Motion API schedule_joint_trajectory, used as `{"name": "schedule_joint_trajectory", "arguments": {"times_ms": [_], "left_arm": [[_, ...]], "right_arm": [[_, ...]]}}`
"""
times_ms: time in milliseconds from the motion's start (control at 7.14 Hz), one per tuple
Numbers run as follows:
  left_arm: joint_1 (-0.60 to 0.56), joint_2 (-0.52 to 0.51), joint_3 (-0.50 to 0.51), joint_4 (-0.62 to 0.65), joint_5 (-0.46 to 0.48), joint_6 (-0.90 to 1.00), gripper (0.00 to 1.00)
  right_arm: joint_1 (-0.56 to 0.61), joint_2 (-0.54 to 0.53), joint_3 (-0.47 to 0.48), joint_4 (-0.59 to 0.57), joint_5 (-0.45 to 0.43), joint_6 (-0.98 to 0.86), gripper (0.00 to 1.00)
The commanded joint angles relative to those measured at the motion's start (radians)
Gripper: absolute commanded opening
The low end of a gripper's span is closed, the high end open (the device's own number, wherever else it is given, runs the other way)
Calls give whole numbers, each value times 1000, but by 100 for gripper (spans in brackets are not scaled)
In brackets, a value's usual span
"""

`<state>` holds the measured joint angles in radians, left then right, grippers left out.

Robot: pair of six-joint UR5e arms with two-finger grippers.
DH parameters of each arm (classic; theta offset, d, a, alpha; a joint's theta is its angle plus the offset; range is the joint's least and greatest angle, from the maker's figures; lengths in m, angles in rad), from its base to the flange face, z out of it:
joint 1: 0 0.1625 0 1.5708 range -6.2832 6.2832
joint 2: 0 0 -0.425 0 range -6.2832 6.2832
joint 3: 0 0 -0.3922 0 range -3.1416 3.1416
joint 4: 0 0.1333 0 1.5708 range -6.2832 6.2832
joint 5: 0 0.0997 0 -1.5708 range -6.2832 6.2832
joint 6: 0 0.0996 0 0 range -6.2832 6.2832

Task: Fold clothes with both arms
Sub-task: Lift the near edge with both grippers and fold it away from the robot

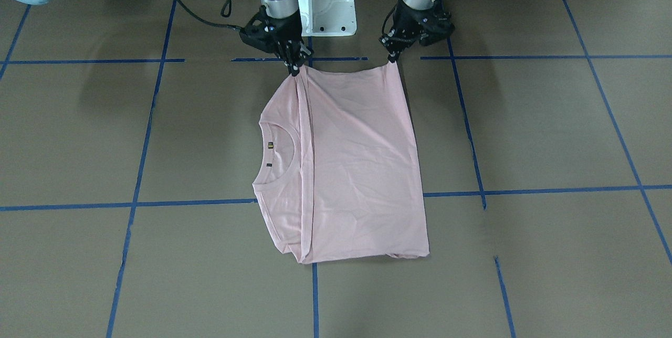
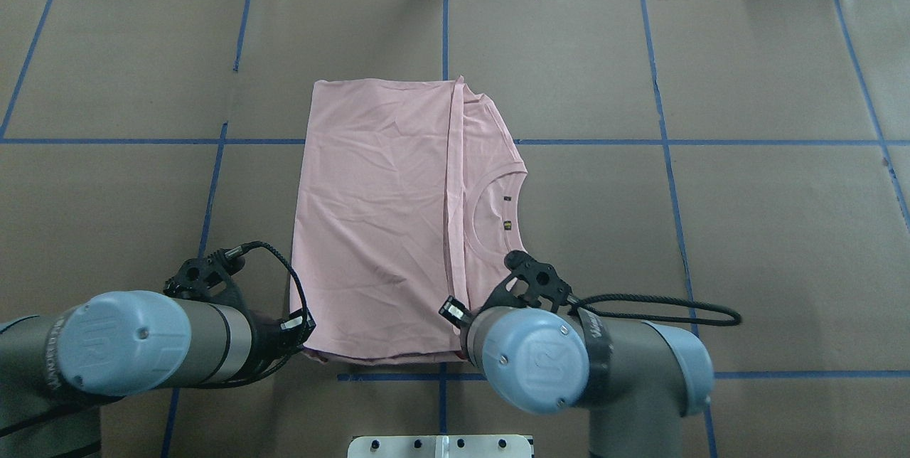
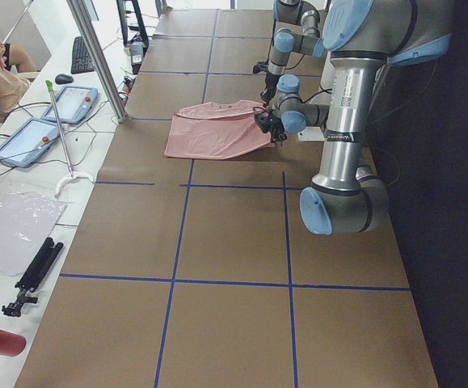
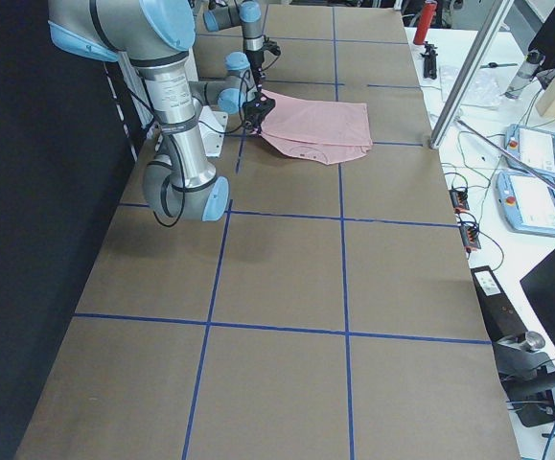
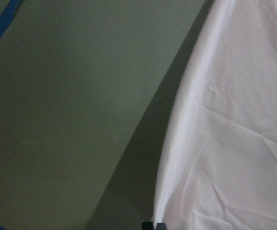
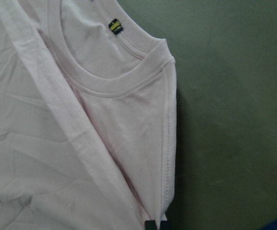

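T-shirt [image 1: 362, 170], pale pink, lies folded into a rough rectangle on the brown table [image 1: 525, 128], in front of the white pedestal block [image 1: 325, 2]. A folded-over layer covers most of it, and its edge runs just beside the ribbed collar [image 1: 286, 151] on the robot's right. From overhead, the left arm [image 2: 135, 341] and right arm [image 2: 569, 365] hide both sets of fingertips. Each wrist view cuts off all but a black sliver at its bottom edge. The front-facing view shows more: the right gripper [image 1: 294, 66] and left gripper [image 1: 392, 58] are each clamped on a corner of the shirt's robot-side edge, with the cloth tented slightly up to them.
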<state>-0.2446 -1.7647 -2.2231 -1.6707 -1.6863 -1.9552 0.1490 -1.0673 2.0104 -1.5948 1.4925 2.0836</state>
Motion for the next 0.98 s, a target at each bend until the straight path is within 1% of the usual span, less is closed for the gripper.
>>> {"name": "schedule_joint_trajectory", "arguments": {"times_ms": [0,140,280,420,560,700,840], "left_arm": [[27,-74,-145,155,0,-37,0],[-26,-120,-75,152,7,-22,0],[-147,-215,28,154,7,39,0],[-224,-240,99,146,7,135,0],[-296,-261,162,132,7,233,0],[-344,-269,257,43,7,269,0],[-366,-271,342,-48,8,269,0]], "right_arm": [[-37,-10,194,-190,-46,7,0],[59,21,161,-188,-43,-16,0],[143,65,92,-177,-41,-92,0],[220,170,-49,-177,10,-114,0],[284,240,-176,-136,65,-138,0],[335,257,-293,-38,116,-181,0],[378,292,-421,66,164,-181,0]]}}
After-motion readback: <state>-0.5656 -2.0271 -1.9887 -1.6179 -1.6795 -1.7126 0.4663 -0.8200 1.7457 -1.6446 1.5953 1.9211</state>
